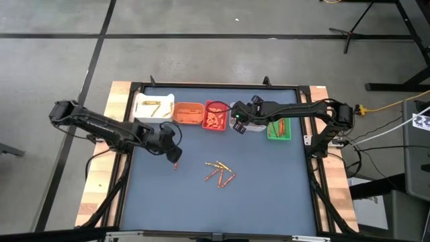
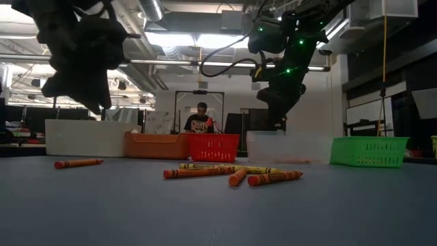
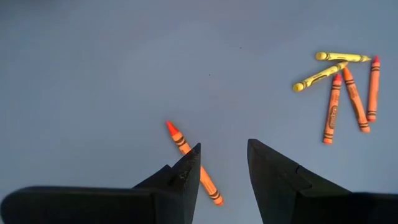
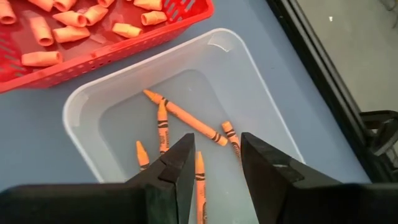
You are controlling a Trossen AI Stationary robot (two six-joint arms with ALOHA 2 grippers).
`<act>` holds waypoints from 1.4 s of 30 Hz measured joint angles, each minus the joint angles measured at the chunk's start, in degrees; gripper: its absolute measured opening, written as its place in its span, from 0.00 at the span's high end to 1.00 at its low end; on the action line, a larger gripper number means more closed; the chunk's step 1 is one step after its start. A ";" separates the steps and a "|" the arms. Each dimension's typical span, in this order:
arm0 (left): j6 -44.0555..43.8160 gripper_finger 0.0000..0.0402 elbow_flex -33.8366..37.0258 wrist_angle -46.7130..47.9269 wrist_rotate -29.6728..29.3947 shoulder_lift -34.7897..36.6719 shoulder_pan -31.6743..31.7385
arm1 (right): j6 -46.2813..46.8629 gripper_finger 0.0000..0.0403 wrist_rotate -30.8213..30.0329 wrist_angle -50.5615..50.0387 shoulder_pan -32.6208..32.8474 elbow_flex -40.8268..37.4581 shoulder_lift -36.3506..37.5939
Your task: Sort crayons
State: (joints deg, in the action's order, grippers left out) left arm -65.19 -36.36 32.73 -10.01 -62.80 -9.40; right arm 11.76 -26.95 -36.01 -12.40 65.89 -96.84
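Up top, the blue table (image 1: 168,202) carries a row of five small bins along its far edge: white bin (image 1: 153,107), orange bin (image 1: 188,112), red bin (image 1: 216,115), clear bin (image 4: 249,93) and green bin (image 1: 279,129). Both dark arms reach in from the sides. Over the clear bin hangs the right gripper (image 4: 213,165), fingers parted with nothing between them, and below it several orange crayons (image 4: 185,118) lie loose on the bin's floor; the red bin beside it is packed with short orange pieces. Toward the table's left side, the left gripper (image 3: 222,163) hovers above the surface, jaws apart and empty, right over a lone orange crayon (image 3: 194,163) lying flat. Nearer the middle of the table sits a small cluster of loose crayons (image 1: 220,173), two yellow and the rest orange-red, well apart from the lone one.
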 joint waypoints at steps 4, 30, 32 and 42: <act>-3.72 0.71 0.00 -0.02 -2.81 -2.01 -4.01 | 0.00 0.69 1.96 0.08 0.02 0.00 0.00; -11.22 0.71 -0.27 -5.87 -2.68 -22.16 -9.00 | -0.03 0.69 2.57 0.13 0.02 0.00 0.00; -11.24 0.72 -0.28 -5.88 -2.67 -22.52 -9.00 | -0.02 0.69 2.57 0.13 0.02 0.00 0.00; -11.37 0.87 -0.11 -5.55 -2.95 -22.70 -9.00 | -1.03 0.69 2.10 -0.15 1.89 0.00 0.00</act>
State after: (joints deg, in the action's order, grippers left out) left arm -76.55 -36.47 27.18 -12.96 -85.49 -18.39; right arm 10.74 -24.85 -36.16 -10.51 65.89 -96.84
